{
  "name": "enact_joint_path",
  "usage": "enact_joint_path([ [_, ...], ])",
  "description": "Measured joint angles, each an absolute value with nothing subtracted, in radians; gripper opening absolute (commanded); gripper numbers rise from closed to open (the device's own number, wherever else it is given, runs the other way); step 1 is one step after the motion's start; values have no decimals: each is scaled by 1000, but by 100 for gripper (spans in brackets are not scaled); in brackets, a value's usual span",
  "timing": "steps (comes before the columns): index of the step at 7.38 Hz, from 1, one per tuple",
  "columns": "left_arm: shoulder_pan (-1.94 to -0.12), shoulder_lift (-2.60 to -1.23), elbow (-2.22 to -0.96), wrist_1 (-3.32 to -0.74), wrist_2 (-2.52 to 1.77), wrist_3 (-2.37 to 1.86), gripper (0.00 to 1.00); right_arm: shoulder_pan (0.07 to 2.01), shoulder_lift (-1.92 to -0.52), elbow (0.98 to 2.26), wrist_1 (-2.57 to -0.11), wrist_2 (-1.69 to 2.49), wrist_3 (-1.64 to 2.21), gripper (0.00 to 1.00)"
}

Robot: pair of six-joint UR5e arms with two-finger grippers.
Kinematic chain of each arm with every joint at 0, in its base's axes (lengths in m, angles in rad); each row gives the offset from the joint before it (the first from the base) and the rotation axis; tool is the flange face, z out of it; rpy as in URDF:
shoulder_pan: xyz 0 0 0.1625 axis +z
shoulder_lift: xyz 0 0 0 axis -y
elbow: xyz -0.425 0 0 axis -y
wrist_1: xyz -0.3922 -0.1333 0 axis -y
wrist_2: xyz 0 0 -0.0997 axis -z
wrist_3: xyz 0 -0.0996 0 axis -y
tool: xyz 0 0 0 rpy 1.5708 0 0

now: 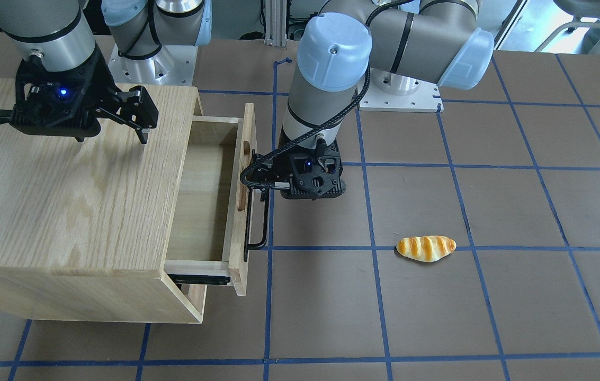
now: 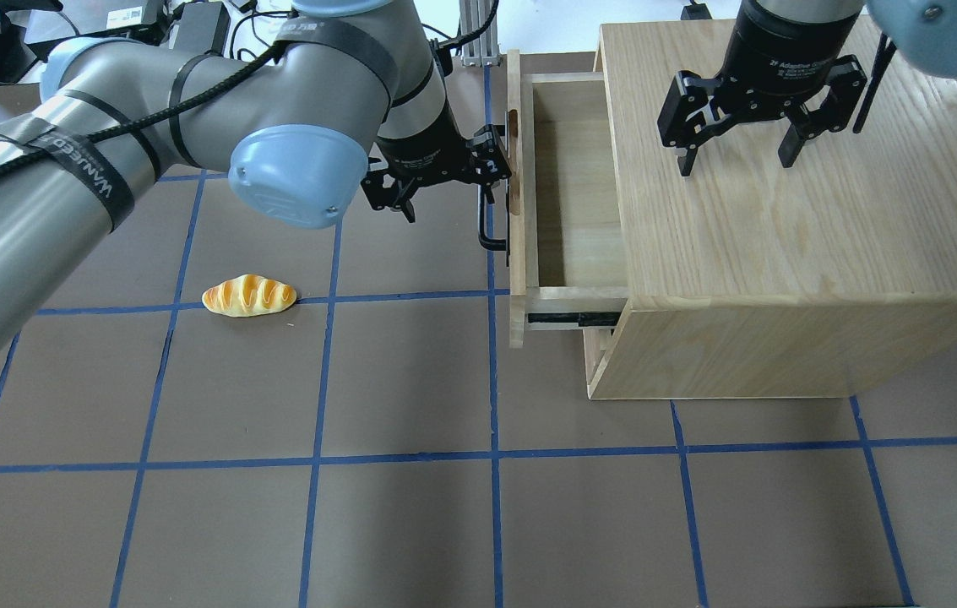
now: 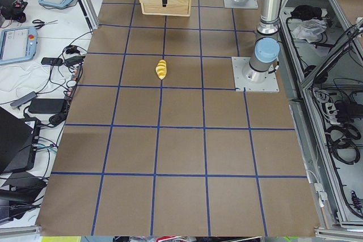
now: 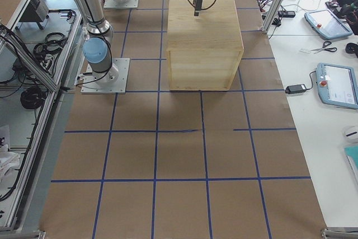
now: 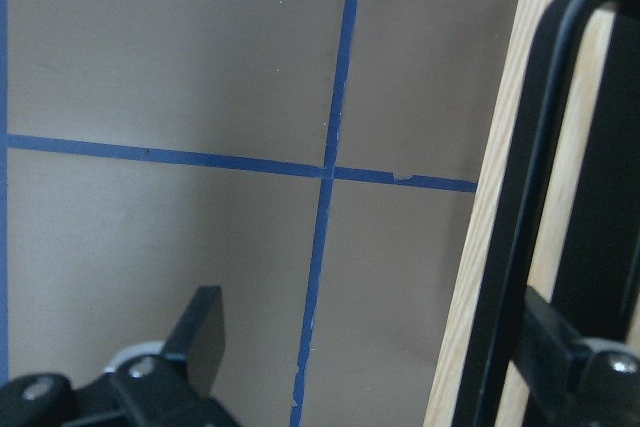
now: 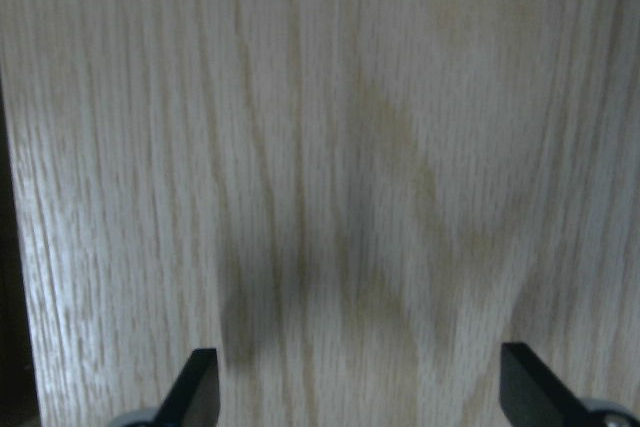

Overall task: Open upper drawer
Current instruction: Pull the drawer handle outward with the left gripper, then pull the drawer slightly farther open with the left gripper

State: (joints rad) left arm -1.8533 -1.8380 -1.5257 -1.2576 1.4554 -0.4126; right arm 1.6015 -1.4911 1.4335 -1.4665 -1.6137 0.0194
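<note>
Closest to the overhead camera, the left arm (image 2: pixel 106 160) stretches in toward the cabinet (image 2: pixel 824 253). Under everything lies the table (image 2: pixel 410 523), brown with blue tape lines. The cabinet, a big oak-grain box, stands on it.

The upper drawer (image 2: pixel 579 194) stands partway out of the cabinet's face on the side toward the left arm. Its light-wood floor shows, and a black slide rail (image 2: pixel 575 319) is bared along one side. A long black bar handle (image 5: pixel 522 227) runs along the drawer's front panel, on the side away from the cabinet.

The left gripper (image 2: pixel 444 198) is at that handle with its jaws spread wide. One finger (image 5: pixel 560 347) sits behind the bar, between it and the panel (whether it presses on the bar I cannot tell). The other finger (image 5: pixel 200 327) stands clear on the side away from the cabinet.

The right gripper (image 2: pixel 736 165) hangs over the cabinet's top, near the edge above the drawer. It is also spread wide and points down at bare oak.

A bread roll (image 2: pixel 248 297) lies on the table well apart from the cabinet, out beyond the drawer front.
</note>
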Motion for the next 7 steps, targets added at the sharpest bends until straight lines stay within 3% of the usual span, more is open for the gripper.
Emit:
enact_joint_path([
  [7, -1765, -1795, -1525, -1321, 1455, -344, 100, 1601, -1491, 1433, -1466, -1614, 20, 100],
])
